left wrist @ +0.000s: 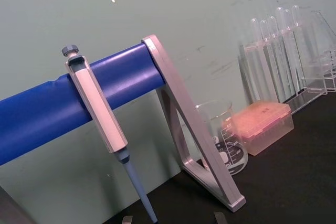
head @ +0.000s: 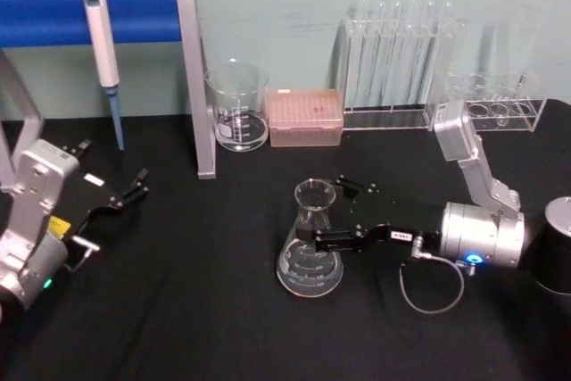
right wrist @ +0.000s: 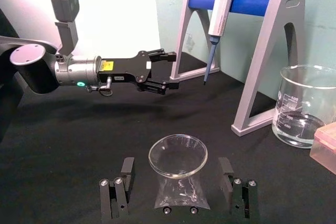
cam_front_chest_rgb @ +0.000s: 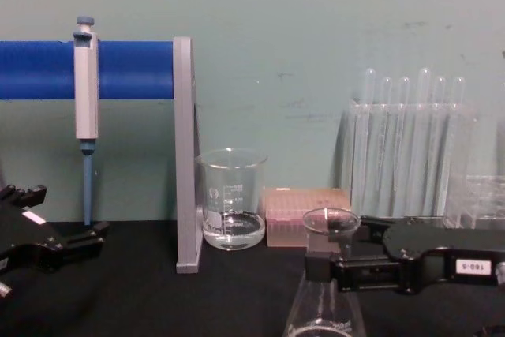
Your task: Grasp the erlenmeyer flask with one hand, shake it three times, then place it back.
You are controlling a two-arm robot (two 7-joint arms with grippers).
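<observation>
A clear glass conical erlenmeyer flask (head: 310, 252) with faint white markings stands upright on the black worktop (head: 178, 310), a little right of the middle and well forward of the back edge. The black right gripper (head: 330, 213), reaching in from the right edge on its silver wrist, is level with the flask's narrow neck. Its jaws are spread wide, one on each side of the neck. The right wrist view shows a gap between each jaw and the glass, so nothing is gripped.

The black left gripper (right wrist: 170, 70) hangs above the worktop near the left edge, well apart from the flask, with its jaws parted and empty.

Along the back edge stand several things:
- a blue horizontal bar on a grey metal frame (head: 192, 69), with a grey and blue pipette (head: 102, 46) hanging from the bar
- a clear cylindrical glass beaker (head: 237, 106) with a little clear liquid in it
- a pale pink plastic box (head: 305, 117) just beside the beaker
- a clear rack of tall thin test tubes (head: 393, 51) toward the back right corner
</observation>
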